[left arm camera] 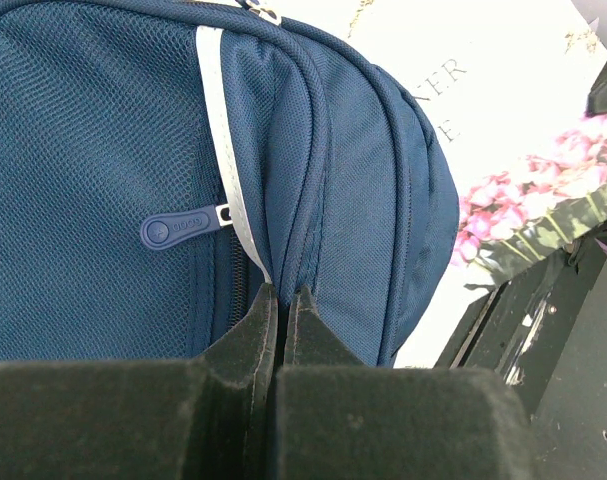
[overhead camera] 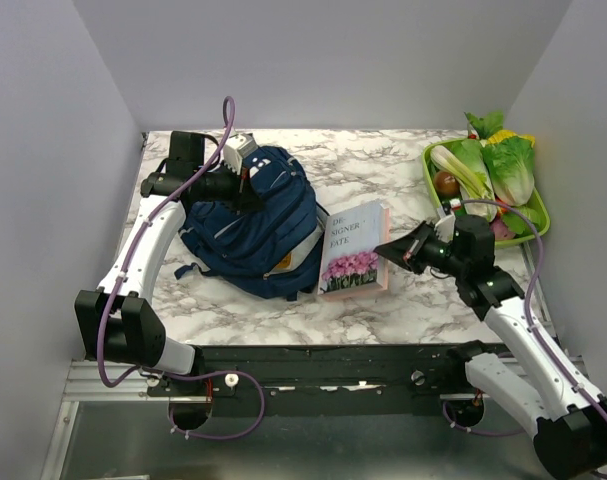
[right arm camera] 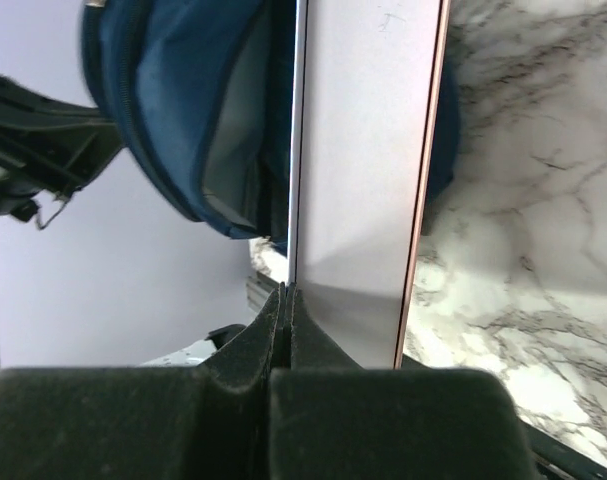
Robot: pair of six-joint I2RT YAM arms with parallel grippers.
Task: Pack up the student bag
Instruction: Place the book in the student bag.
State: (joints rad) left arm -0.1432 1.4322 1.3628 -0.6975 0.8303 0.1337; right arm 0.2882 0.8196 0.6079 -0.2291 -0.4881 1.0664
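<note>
Student bag [overhead camera: 253, 228] lies mid-left on table [overhead camera: 413, 300], long axis near-far, L fingers [left arm camera: 251, 335] pinched on its far top seam, while R fingers [right arm camera: 251, 345], clamped on book [overhead camera: 355, 245] edge, sit right of bag w/ book between.

One student bag [overhead camera: 258, 225], one book [overhead camera: 355, 250] and one green tray [overhead camera: 430, 183] sit on a single table [overhead camera: 403, 165]. Two robot arms [overhead camera: 148, 240] [overhead camera: 513, 320] extend over it.

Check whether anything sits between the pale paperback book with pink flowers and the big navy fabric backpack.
Nothing visible does. The flowered book lies with its left edge against the navy backpack on the marble table. The right gripper pinches the book's right edge; the left gripper pinches the backpack's fabric.
</note>
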